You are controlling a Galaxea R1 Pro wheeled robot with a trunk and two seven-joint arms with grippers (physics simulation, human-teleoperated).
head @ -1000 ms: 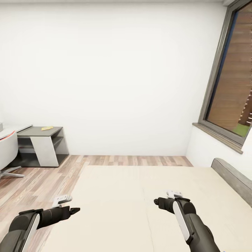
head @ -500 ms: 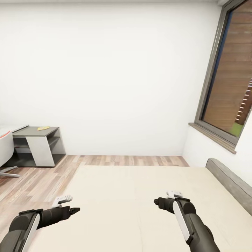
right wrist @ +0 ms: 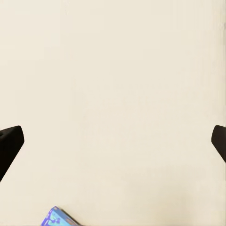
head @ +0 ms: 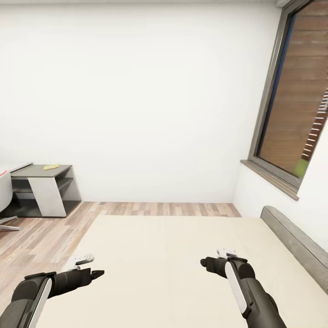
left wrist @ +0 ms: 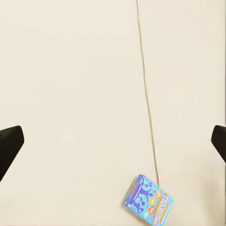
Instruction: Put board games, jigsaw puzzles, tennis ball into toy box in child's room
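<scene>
The bed with its plain cream top spreads out in front of me in the head view. Both arms reach over it. My left gripper is open, its dark fingertips far apart. In the left wrist view a blue board game with colourful lettering lies flat on the bed, beyond the fingers. My right gripper is open too. Its wrist view catches one corner of a blue-purple carton at the picture's edge. The table's dark grey shelf section stands far left with a thin yellow slab on it.
A grey headboard borders the bed at the right, under a large window. Wood-plank floor runs between the bed and the desk. Part of a white swivel chair shows at the left edge.
The whole head view has shifted left, so the camera has moved sideways to the right. Both arms keep the same place in the picture.
</scene>
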